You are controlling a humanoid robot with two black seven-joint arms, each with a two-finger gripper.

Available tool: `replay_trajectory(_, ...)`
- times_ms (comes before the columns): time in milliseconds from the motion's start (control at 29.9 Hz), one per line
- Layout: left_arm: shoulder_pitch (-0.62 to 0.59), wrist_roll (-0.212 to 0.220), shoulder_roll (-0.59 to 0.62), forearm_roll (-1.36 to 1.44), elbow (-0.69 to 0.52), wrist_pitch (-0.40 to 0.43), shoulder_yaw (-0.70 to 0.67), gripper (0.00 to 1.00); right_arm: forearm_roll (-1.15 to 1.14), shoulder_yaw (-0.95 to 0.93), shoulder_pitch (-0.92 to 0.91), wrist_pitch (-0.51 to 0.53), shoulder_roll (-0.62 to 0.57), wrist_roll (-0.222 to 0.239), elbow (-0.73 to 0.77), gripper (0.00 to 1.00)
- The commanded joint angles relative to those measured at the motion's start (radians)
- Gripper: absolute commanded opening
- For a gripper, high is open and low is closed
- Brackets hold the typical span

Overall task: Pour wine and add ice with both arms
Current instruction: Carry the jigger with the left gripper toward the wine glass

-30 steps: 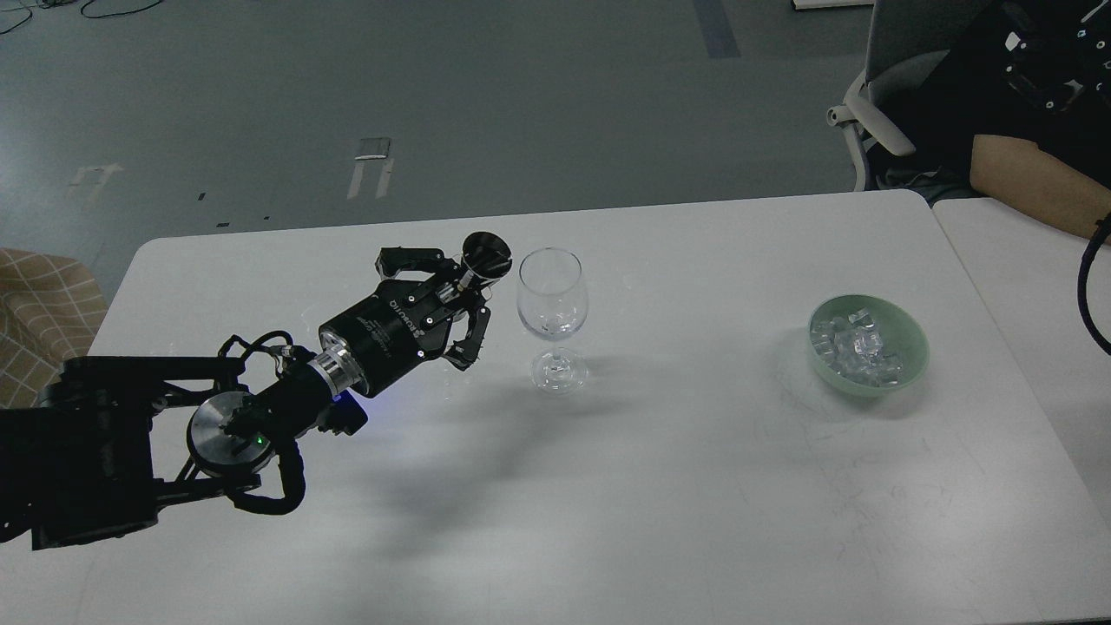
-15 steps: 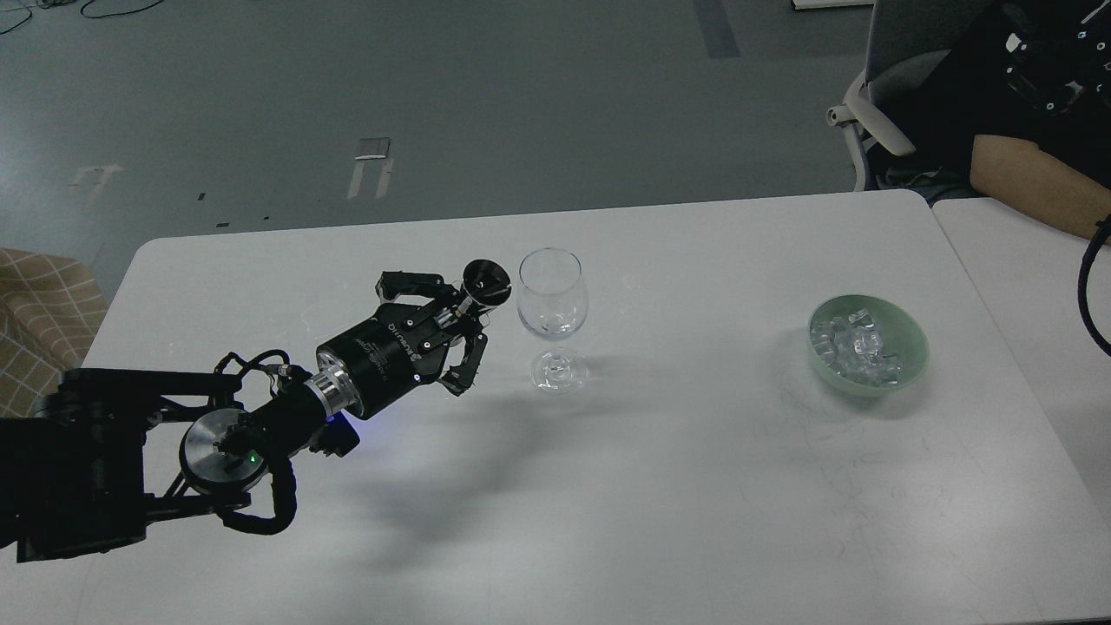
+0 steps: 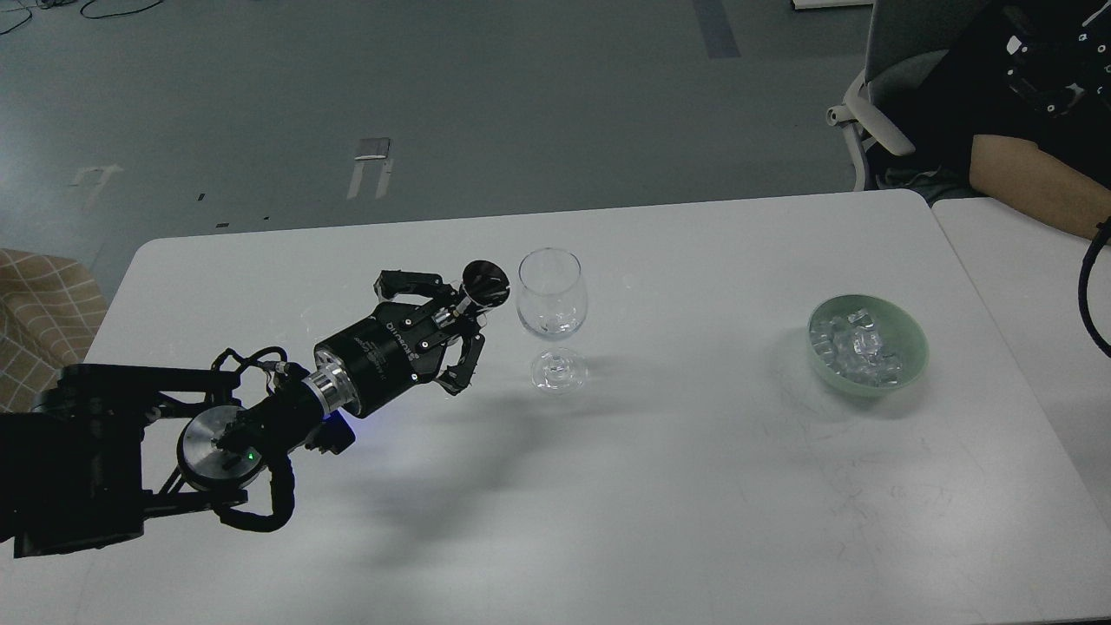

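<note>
A clear stemmed wine glass [image 3: 552,299] stands upright on the white table [image 3: 660,486], left of centre. My left gripper [image 3: 453,314] reaches in from the left and is shut on a small black vessel [image 3: 484,282] with a thin neck, tilted with its round end just left of the glass rim. No wine shows in the glass. The ice [image 3: 857,345], several clear cubes, lies in a pale green bowl [image 3: 911,360] at the right of the table. My right gripper is out of view.
A person's bare forearm [image 3: 1033,182] rests at the far right corner, by an office chair [image 3: 868,113]. A black cable [image 3: 1085,286] hangs at the right edge. A second white table [image 3: 1024,278] adjoins on the right.
My left arm has dipped slightly with the black vessel. The glass and the bowl have not moved.
</note>
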State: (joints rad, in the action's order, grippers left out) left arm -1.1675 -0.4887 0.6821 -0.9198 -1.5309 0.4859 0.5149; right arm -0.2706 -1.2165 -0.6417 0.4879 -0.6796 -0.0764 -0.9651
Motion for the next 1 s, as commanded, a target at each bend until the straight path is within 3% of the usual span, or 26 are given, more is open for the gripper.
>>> replay_trajectory(0, 0.003, 0.0, 0.005, -0.01, 0.0, -0.03, -0.006, 0.15, -0.001, 0.0, 0.0, 0.0, 0.0, 0.001, -0.001, 1.0)
replay_trajectory(970, -0.006, 0.0, 0.005, -0.036, 0.043, -0.121, -0.055, 0.16, -0.001, 0.0, 0.016, 0.0, -0.003, 0.001, 0.0, 1.0)
